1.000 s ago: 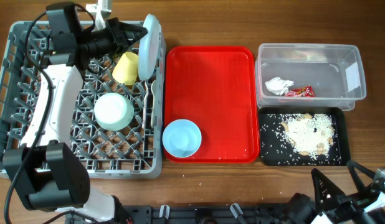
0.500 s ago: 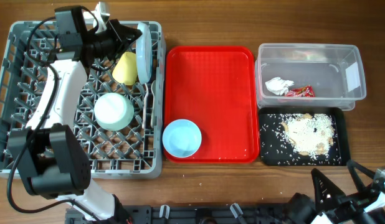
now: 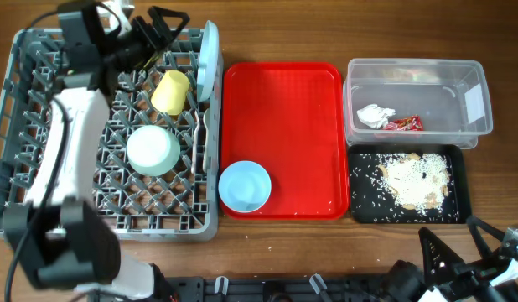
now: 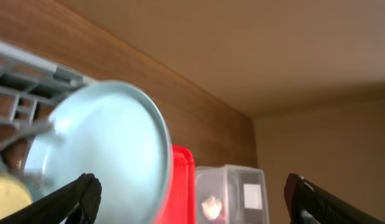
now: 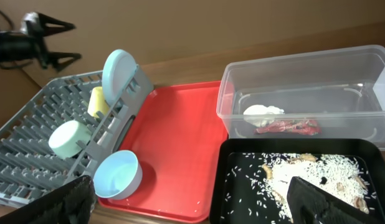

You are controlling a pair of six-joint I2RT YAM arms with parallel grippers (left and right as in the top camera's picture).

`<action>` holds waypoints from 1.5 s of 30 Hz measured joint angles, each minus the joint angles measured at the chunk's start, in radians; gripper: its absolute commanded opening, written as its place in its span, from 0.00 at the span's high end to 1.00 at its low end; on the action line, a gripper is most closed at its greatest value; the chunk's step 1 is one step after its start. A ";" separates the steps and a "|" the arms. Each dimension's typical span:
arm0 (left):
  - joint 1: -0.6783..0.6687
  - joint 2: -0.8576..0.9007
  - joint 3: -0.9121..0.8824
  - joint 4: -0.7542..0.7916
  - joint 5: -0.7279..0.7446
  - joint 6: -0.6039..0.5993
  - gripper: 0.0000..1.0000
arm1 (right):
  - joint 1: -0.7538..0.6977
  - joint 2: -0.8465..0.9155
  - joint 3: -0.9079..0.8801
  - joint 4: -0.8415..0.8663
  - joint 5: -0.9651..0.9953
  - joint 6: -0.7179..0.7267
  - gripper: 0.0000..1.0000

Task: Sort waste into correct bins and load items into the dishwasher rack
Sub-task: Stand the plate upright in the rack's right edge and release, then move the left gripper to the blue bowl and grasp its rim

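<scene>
A light blue plate (image 3: 207, 54) stands on edge at the right side of the grey dishwasher rack (image 3: 24, 126). My left gripper (image 3: 170, 28) hangs open just left of it, apart from it. In the left wrist view the plate (image 4: 99, 155) fills the left, beyond the spread left gripper (image 4: 192, 202). In the rack are a yellow cup (image 3: 169, 91) and an upturned mint bowl (image 3: 152, 149). A blue bowl (image 3: 244, 186) sits on the red tray (image 3: 284, 101). My right gripper (image 3: 460, 243) rests open at the table's front right, holding nothing; its own view shows the right gripper (image 5: 199, 205) in front of the black tray.
At the back right a clear bin (image 3: 414, 84) holds a crumpled tissue (image 3: 374, 115) and a red wrapper (image 3: 404, 124). In front of it a black tray (image 3: 364, 205) carries rice and food scraps (image 3: 414, 180). Bare wooden table surrounds everything.
My left gripper has opened and let go of the plate, which now stands in the rack. The gripper has drawn back to the left. The right arm has not moved.
</scene>
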 measured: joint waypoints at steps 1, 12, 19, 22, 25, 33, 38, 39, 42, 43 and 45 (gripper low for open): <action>0.001 -0.051 0.000 -0.045 -0.008 0.000 0.06 | 0.000 0.000 0.000 -0.002 0.000 0.000 0.00; -0.236 -0.591 0.004 -0.849 -0.387 0.058 0.00 | 0.000 0.000 -0.001 0.000 0.000 0.000 0.00; -0.564 -0.594 -0.080 -0.917 -0.585 0.018 0.07 | 0.000 0.000 -0.001 0.000 0.000 0.000 0.00; -0.700 -0.568 -0.162 -0.866 -0.677 -0.050 0.25 | 0.000 0.000 -0.001 0.000 0.000 0.000 0.00; -0.835 -0.526 -0.246 -0.766 -0.740 -0.111 0.66 | 0.000 0.000 -0.001 0.000 0.000 0.000 0.00; -1.054 -0.300 -0.324 -0.500 -0.781 -0.161 0.96 | 0.000 0.000 -0.001 0.000 0.000 0.000 0.00; -1.066 -0.172 -0.325 -0.466 -0.795 -0.167 0.73 | 0.000 0.000 -0.001 0.000 0.000 0.000 0.00; -1.066 -0.158 -0.325 -0.465 -0.806 -0.174 0.74 | 0.000 0.000 -0.001 0.000 0.000 0.000 0.00; -1.066 -0.145 -0.325 -0.465 -0.843 -0.174 0.76 | 0.000 0.000 -0.001 0.000 0.000 0.000 0.00; -1.066 -0.145 -0.325 -0.462 -0.858 -0.174 0.76 | 0.000 0.000 -0.001 0.000 0.000 0.000 0.00; -1.066 -0.145 -0.325 -0.455 -0.881 -0.174 0.76 | 0.000 0.000 -0.001 0.000 0.000 0.000 0.00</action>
